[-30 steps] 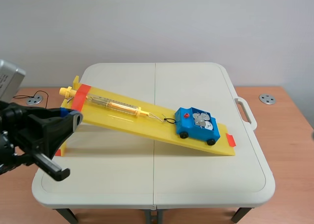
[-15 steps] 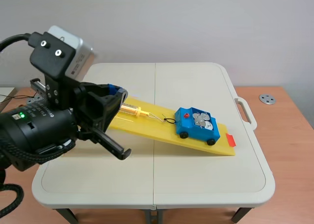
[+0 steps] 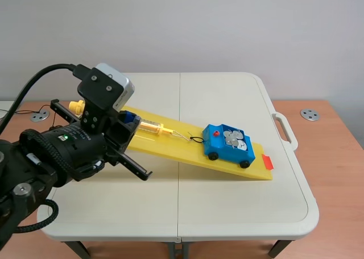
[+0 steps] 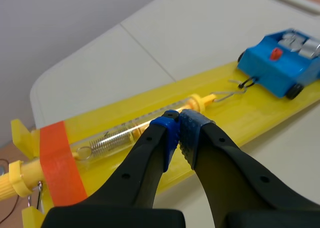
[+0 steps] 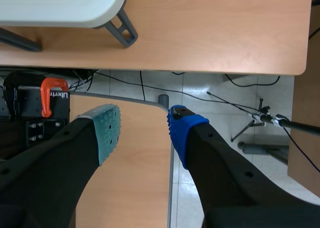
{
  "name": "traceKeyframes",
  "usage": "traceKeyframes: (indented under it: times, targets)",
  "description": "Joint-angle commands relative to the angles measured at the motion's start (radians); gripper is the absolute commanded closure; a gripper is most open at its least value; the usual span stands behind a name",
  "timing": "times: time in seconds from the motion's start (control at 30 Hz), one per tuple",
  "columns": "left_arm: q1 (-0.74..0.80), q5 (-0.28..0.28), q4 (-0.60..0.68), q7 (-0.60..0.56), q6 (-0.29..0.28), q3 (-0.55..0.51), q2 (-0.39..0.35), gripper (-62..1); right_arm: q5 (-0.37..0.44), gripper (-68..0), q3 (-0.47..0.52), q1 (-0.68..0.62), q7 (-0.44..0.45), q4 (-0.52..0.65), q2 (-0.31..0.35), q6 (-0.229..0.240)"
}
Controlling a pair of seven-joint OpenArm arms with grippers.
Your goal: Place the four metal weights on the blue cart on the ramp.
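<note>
Small move by the left arm over the last second: a short way across and slightly down, over the high end of the yellow ramp. Zero shift in the blue cart or its load.

As for the left end effector: closed up, blue pads pressed together with nothing between them, right above the spring scale that lies along the ramp, near its hook end. Can't tell from either view whether touching the tube or just over it.

Blue cart parked on the lower part of the ramp, wheels on the yellow board, hooked by a thin wire to the spring scale. Shiny metal weights already in the cart's open tray, discs piled against each other. Can't count them for sure from here. Little red knob on the cart's uphill end. Wide orange tape band across the ramp's high end, just behind the scale's spring.

Meanwhile the right end effector, well away from all that: fingers part open, gripping nothing, pointed down past the edge of a wooden surface toward floor and cables.
</note>
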Motion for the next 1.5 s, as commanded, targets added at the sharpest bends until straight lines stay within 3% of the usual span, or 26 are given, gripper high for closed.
traceKeyframes:
  times: [0.0,0.23,1.47]
  targets:
    - [-0.051,-0.026,0.063,-0.131,0.069,-0.011,0.019,-2.7,0.089,-24.0,0.05,-0.02,0.058,0.087,0.0,0.042]
    - [-0.089,-0.026,0.006,-0.142,0.074,-0.011,0.019,-2.7,0.088,-24.0,0.05,-0.02,0.048,0.087,-0.012,0.042]
    - [-0.087,-0.026,0.002,-0.157,0.073,-0.011,0.019,-2.7,0.088,-24.0,0.05,-0.019,0.048,0.087,-0.011,0.042]
